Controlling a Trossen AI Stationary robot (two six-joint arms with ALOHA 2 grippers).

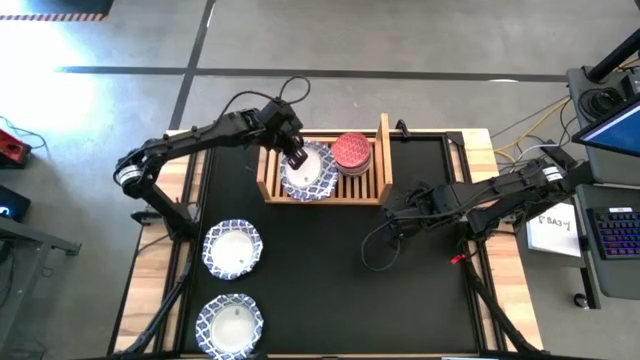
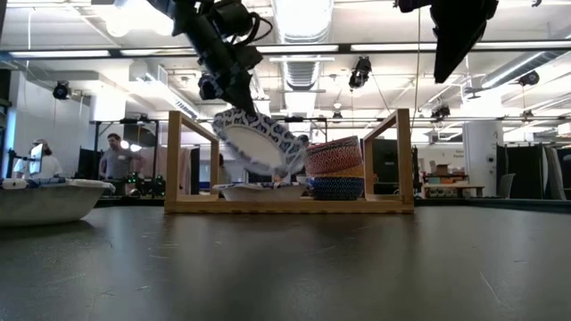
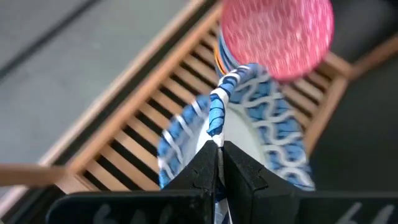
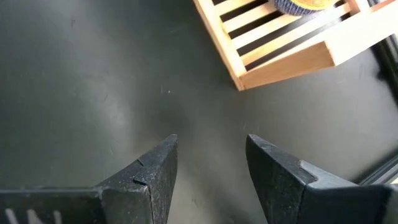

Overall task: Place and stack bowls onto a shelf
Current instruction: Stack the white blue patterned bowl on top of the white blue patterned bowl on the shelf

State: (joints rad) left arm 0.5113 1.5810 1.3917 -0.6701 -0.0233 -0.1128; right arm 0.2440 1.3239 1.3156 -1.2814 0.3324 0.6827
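High view: the left gripper (image 1: 295,157) is over the left half of the shelf (image 1: 268,172), its fingers pinched on the rim of a white bowl with a blue patterned rim (image 1: 312,172). A stack of smaller bowls (image 1: 351,152), red on top, occupies the shelf's right half. Two more patterned bowls (image 1: 232,249) (image 1: 229,324) lie on the black table (image 1: 340,290), near its left edge. The right gripper (image 1: 388,213) waits above the table, right of the shelf.

Low view: the held bowl (image 2: 259,140) hangs tilted above another patterned bowl (image 2: 250,191) lying on the shelf base, just beside the stack (image 2: 335,168).

Left wrist view: the fingers (image 3: 239,177) are fully closed on the bowl's rim (image 3: 219,112), above the slats.

Right wrist view: the right gripper (image 4: 211,155) has its fingers spread apart with nothing between them, above bare table near the shelf corner (image 4: 280,62).
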